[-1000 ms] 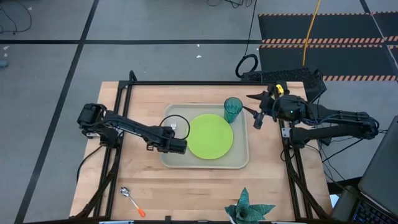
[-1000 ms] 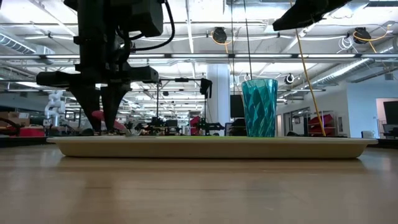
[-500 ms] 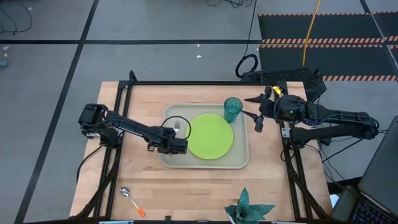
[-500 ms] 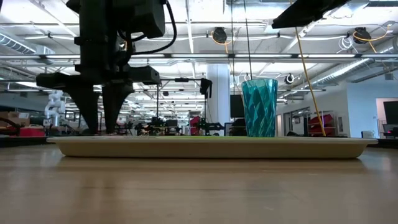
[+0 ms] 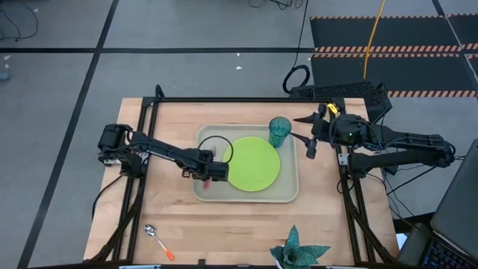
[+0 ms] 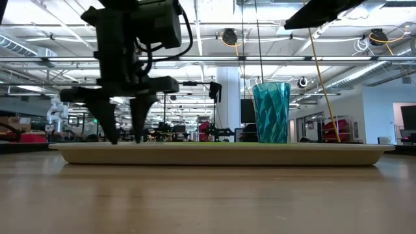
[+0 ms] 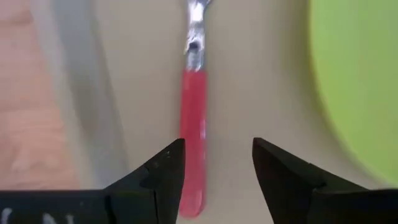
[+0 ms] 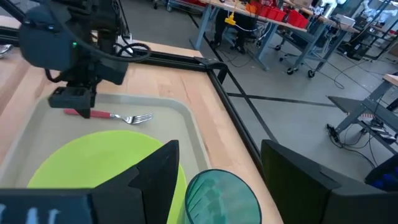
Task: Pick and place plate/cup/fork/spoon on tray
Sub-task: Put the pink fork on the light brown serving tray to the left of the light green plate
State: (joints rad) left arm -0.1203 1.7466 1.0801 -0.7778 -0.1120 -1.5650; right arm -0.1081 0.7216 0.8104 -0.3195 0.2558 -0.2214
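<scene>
The beige tray holds the lime-green plate, and the teal cup stands upright at its far right. The fork lies flat on the tray floor left of the plate, its red handle toward the near edge and its tines toward the far edge. My left gripper hovers open just over the handle, fingers pointing down. My right gripper hangs open in the air to the right of the cup. The orange-handled spoon lies on the table at the near left.
A spiky teal-green leafy object sits at the table's near edge, right of centre. A black frame runs along the table's far edge and down its sides. Bare wood lies between the tray and the spoon.
My left gripper has opened and let go of the fork, which now lies flat on the tray floor. The gripper has also shifted a little toward the plate. My right arm has kept still.
</scene>
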